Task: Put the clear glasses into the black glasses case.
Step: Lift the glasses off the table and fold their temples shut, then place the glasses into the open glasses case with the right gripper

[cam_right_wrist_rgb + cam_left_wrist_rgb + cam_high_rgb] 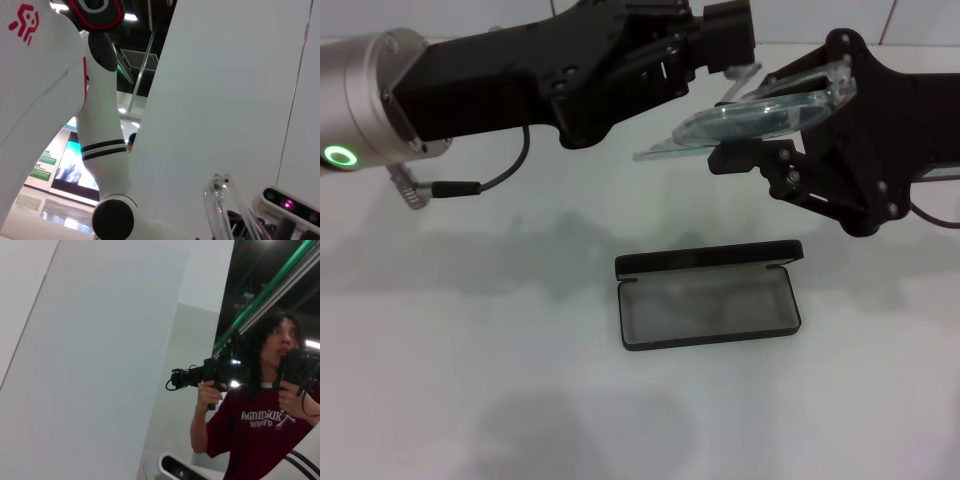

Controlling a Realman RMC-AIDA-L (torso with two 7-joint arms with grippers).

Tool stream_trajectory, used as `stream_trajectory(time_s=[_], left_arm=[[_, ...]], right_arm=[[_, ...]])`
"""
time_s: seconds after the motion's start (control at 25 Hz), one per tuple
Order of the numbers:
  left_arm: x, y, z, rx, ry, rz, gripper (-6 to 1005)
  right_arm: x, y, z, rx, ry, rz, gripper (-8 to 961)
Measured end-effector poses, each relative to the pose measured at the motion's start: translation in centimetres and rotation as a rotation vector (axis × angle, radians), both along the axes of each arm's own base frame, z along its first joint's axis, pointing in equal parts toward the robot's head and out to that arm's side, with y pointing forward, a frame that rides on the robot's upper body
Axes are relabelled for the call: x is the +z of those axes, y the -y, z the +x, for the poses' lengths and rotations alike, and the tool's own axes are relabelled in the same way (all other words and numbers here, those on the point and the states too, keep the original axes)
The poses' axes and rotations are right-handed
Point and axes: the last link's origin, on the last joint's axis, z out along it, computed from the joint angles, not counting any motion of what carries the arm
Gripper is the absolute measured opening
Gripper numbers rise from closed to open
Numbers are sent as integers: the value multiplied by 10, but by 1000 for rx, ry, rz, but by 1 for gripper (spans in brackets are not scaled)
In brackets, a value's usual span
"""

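- Glasses (760, 115) — held up in the air between my two grippers, well above the counter (470, 380); lenses lie roughly flat, one clear arm trails toward my left side.
- Right gripper (790, 130) — fingers clamped on the frame at its right end, one above and one below the lens; this grip carries the load.
- Left gripper (725, 45) — at the far-left end of the glasses, touching or just beside the hinge; I cannot tell whether its fingers are closed on it.
- Case (710, 298) — open on the counter, below and a little nearer than the glasses, lid standing at the far edge, grey lining bare.
- Step in hand, as I judge it — folding in the glasses' open arm before bringing them down over the tray.
- To do it well: check that both arms are folded in, free the left gripper, line the frame's long axis with the case's, lower level, clear of the lid.
- Risk — a trailing arm catching the rim and tipping the case.
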Motion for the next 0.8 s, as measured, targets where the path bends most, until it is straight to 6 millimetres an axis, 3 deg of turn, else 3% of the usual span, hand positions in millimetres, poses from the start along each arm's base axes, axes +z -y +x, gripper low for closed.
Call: stream_trajectory(time_s=[0.36, 0.8], left_arm=[[7, -3, -4, 20, 11, 34, 102], [38, -6, -42, 128, 20, 190, 102]], right_arm=[[1, 2, 2, -2, -5, -4, 97], [-1, 6, 13, -52, 17, -30, 98]])
